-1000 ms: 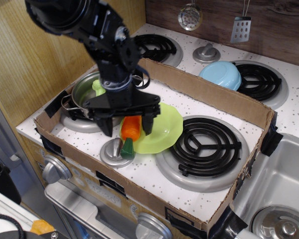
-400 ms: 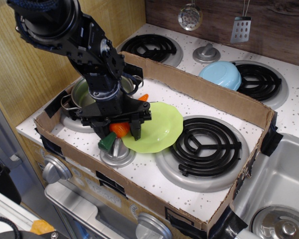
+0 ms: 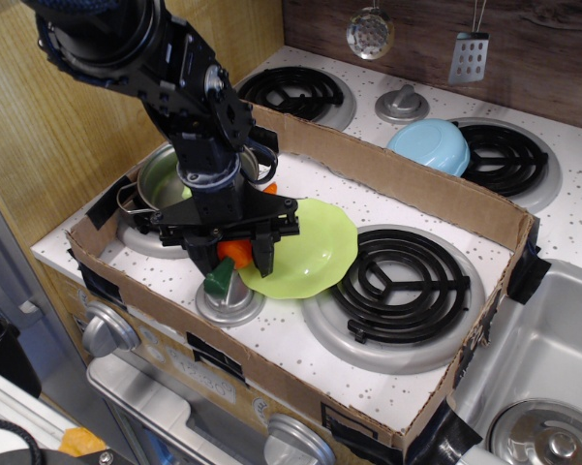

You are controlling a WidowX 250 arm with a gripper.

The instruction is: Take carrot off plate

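Note:
The orange carrot [image 3: 235,251] is tilted at the left rim of the lime-green plate [image 3: 310,250]. Its dark green stem end [image 3: 218,279] points down over a silver knob, and its orange tip [image 3: 269,189] shows behind the arm near the pot. My black gripper [image 3: 230,258] comes down from above, its two fingers closed on either side of the carrot's middle. The arm hides much of the carrot's length. The plate lies flat between the pot and the black coil burner.
A steel pot [image 3: 160,184] holding something light green stands at the left. A silver knob [image 3: 229,302] lies under the stem. A cardboard wall [image 3: 407,184] rings the area. The coil burner [image 3: 399,281], a light blue bowl [image 3: 430,145] and a sink [image 3: 552,378] are to the right.
The gripper has closed on the carrot and shifted left toward the plate's rim. The carrot has turned, with its stem end now over the knob rather than beside the plate.

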